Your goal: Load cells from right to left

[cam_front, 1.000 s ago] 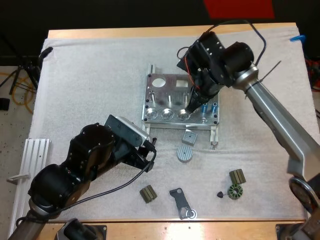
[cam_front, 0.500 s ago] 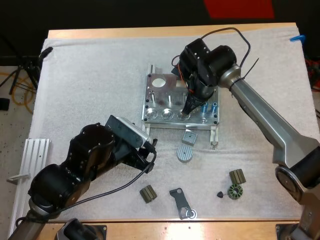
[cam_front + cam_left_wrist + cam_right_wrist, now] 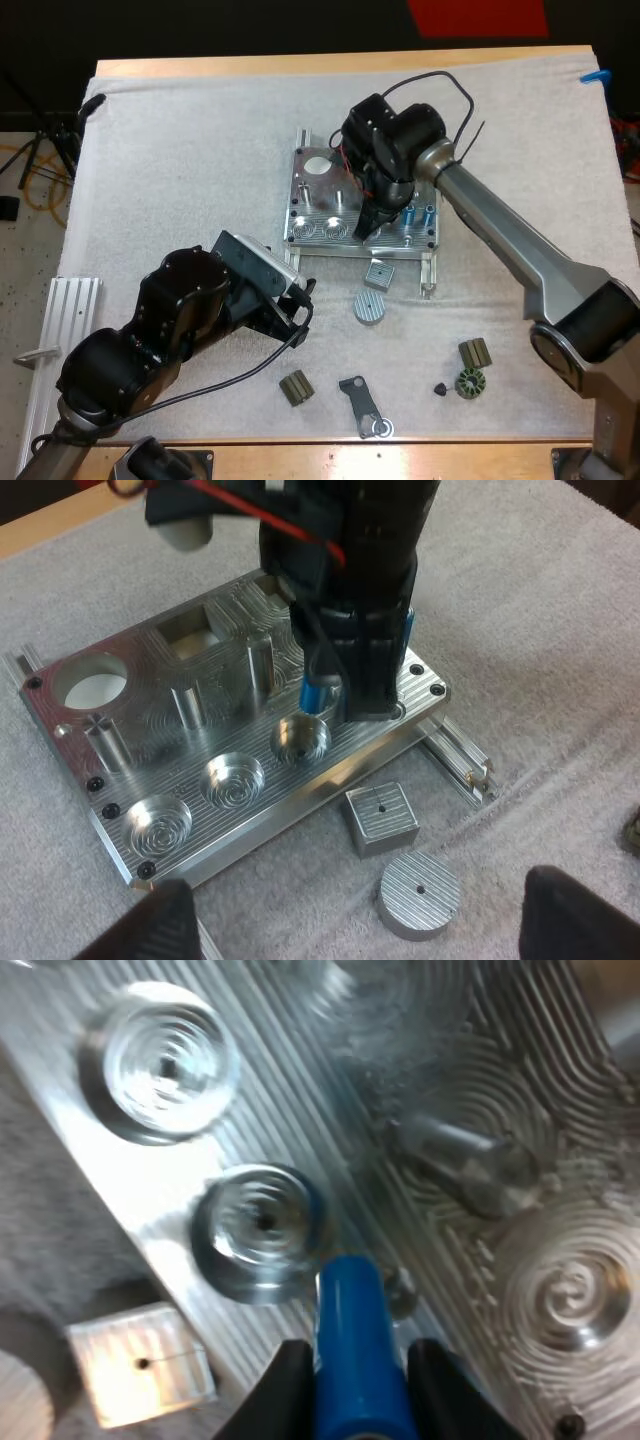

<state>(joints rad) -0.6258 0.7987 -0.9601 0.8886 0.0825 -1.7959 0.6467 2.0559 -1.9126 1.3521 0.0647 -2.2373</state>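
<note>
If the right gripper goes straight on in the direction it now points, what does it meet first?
Probably the metal fixture: the blue cylinder held by the right gripper would touch at the rim of a round pocket, though depth is unclear.

from behind both arms, high up: looks forward and down, far enough to take in the whole mat point(image 3: 180, 150) with the fixture point(image 3: 318, 208). from the left wrist: faces the fixture's front at a slant, fairly near. from the right wrist: looks almost straight down past the cell point(image 3: 355, 1350), very close over the pockets point(image 3: 260, 1222). shared by all three: the pockets and the block point(image 3: 378, 273).
</note>
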